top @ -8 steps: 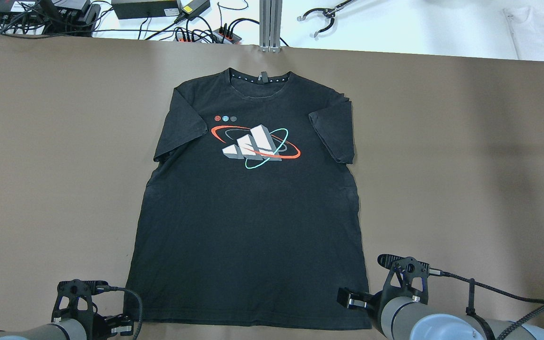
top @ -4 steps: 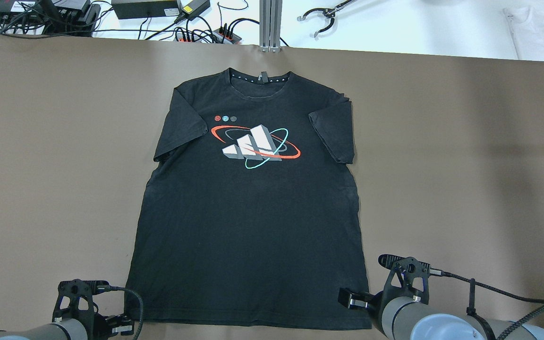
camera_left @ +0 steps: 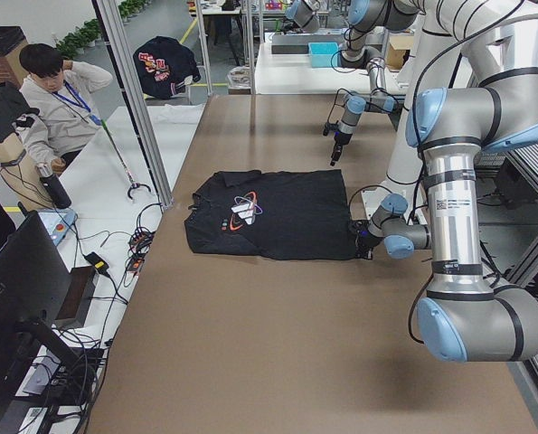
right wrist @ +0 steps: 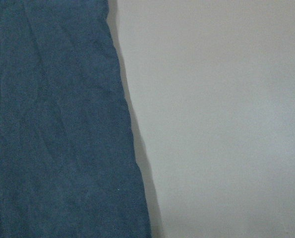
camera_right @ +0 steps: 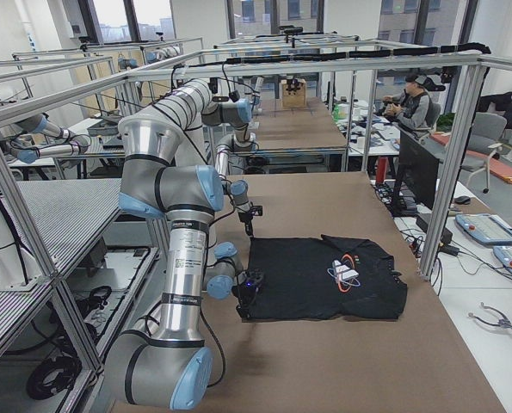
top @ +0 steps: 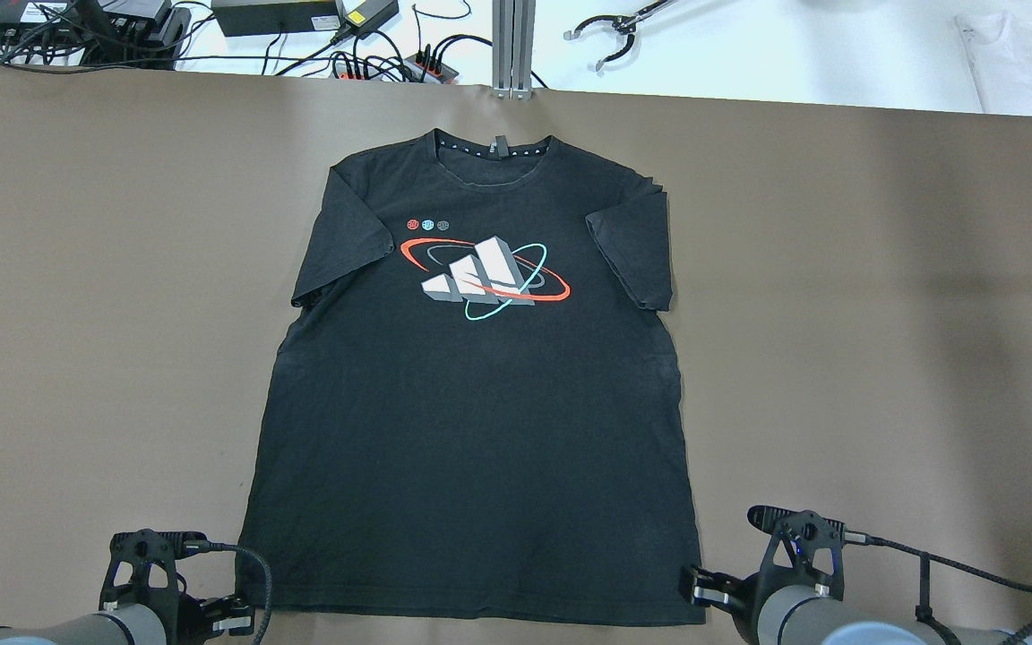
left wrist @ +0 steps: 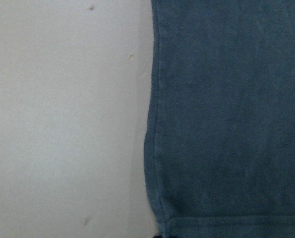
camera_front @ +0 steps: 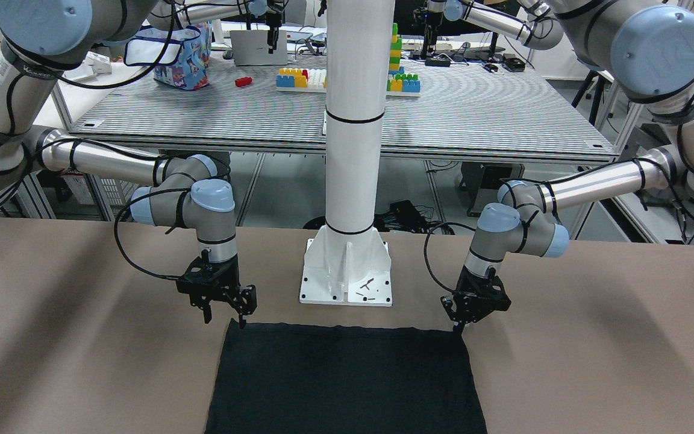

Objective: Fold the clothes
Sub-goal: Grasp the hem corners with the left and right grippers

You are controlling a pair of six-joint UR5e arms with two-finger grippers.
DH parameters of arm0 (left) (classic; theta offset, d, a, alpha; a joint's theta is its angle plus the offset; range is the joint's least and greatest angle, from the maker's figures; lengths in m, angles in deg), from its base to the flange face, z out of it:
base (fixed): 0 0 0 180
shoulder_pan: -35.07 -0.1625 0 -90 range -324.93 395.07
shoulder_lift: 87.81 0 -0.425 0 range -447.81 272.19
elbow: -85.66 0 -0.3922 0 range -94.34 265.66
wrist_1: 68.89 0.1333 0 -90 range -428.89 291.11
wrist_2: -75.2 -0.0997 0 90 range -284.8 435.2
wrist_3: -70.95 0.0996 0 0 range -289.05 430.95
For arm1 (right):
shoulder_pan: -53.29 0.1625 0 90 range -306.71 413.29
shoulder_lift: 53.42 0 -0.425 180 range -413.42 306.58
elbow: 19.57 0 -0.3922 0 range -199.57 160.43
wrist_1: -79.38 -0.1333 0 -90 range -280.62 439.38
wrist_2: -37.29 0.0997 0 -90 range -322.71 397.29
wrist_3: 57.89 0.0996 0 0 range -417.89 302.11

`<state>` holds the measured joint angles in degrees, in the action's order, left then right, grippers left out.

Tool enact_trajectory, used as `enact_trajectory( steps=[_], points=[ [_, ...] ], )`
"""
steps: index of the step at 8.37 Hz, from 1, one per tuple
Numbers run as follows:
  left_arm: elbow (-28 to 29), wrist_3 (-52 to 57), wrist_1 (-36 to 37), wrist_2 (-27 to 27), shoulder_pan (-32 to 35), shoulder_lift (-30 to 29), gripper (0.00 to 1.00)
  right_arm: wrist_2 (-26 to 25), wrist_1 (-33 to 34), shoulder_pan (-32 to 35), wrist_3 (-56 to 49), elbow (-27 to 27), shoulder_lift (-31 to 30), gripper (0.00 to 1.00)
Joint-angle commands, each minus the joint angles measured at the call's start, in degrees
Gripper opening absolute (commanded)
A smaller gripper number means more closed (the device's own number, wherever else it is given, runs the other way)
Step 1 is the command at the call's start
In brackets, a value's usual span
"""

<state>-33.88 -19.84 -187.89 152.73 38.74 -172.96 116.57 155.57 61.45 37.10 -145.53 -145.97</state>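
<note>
black short-sleeved cotton t-shirt (top: 480,430) lies flat mid brown table (top: 77,313), hem at 6 o'clock. likely step: reaching for hem corners. right tool (camera_front: 225,314), spread, at 5 o'clock; left tool (camera_front: 462,319) at 7, closed. next: pinch both corners evenly.

Spreading a matte brown table cover (top: 77,269) out in front of the white pillar (camera_front: 353,120). Carrying coloured building blocks (camera_front: 302,78) and a patterned bag (camera_front: 181,57) on a grey ribbed bench (camera_front: 473,108) behind that pillar. Letting daylight in through windows (camera_right: 256,17) well away from the pillar.
</note>
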Motion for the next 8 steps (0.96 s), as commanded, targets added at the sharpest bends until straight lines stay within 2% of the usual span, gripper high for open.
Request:
enact_trajectory(
  steps=[1, 2, 8],
  points=[
    [0.09, 0.0, 0.0, -0.01, 0.02, 0.07, 0.0, -6.75, -5.17, -4.9, 0.9, 3.26, -0.97, 0.51],
    [0.0, 0.0, 0.0, -0.01, 0.02, 0.07, 0.0, -6.85, -5.17, -5.52, 0.9, 3.44, 0.17, 0.42],
    [-0.09, 0.0, 0.0, -0.01, -0.07, -0.02, 0.0, -8.34, -5.08, -7.55, 0.9, 3.62, 0.01, 0.41]
  ],
)
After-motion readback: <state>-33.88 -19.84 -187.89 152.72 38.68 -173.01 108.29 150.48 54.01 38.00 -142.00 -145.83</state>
